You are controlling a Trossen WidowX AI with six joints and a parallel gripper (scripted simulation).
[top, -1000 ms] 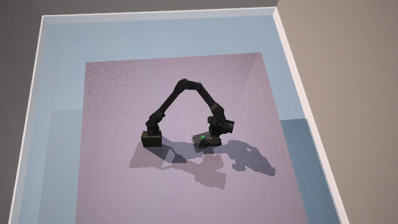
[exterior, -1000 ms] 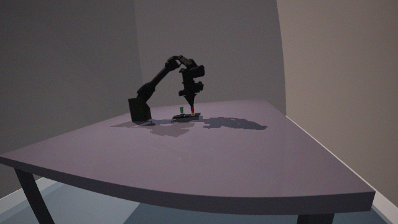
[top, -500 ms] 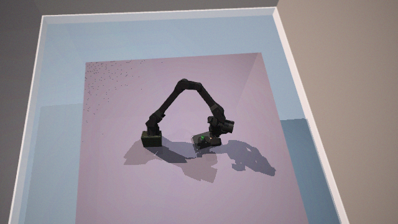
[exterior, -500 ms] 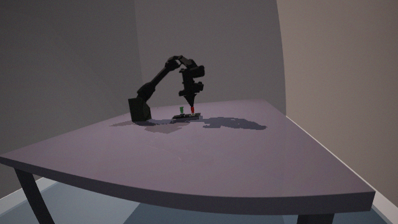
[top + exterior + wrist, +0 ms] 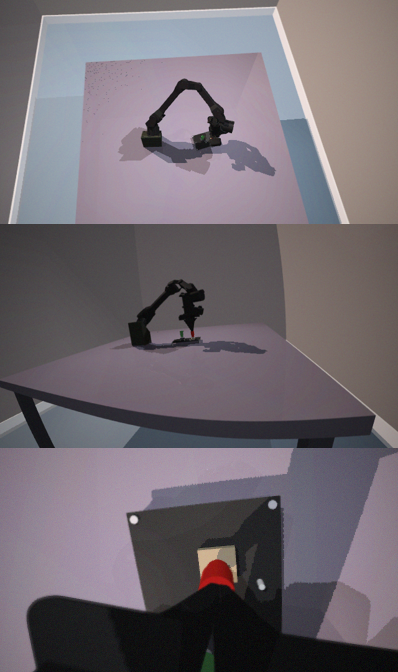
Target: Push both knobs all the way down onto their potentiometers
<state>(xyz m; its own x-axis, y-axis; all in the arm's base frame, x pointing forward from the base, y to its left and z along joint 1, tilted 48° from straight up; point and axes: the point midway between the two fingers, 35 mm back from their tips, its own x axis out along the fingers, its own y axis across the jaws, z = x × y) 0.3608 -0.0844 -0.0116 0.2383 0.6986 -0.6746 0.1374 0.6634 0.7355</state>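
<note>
The dark circuit board (image 5: 196,144) (image 5: 178,341) (image 5: 170,548) stands low on the table. My gripper (image 5: 192,330) (image 5: 217,592) is shut and points down, its closed fingertips at the top of the red knob (image 5: 192,334) (image 5: 217,573); nothing shows between them. The red knob stands upright over the tan potentiometer (image 5: 207,555). How far down it sits is hard to tell. The green knob (image 5: 203,137) (image 5: 181,333) (image 5: 208,663) stands upright on the board, on the arm base's side of the red one, with a thin gap visible under it. In the wrist view the fingers hide most of it.
The arm's base (image 5: 152,139) (image 5: 138,333) stands on the table to the left of the board. A small pale peg (image 5: 261,584) rises from the board beside the tan potentiometer. Pale round posts (image 5: 134,520) (image 5: 272,504) mark two board corners. The arm's shadow falls across the board and table.
</note>
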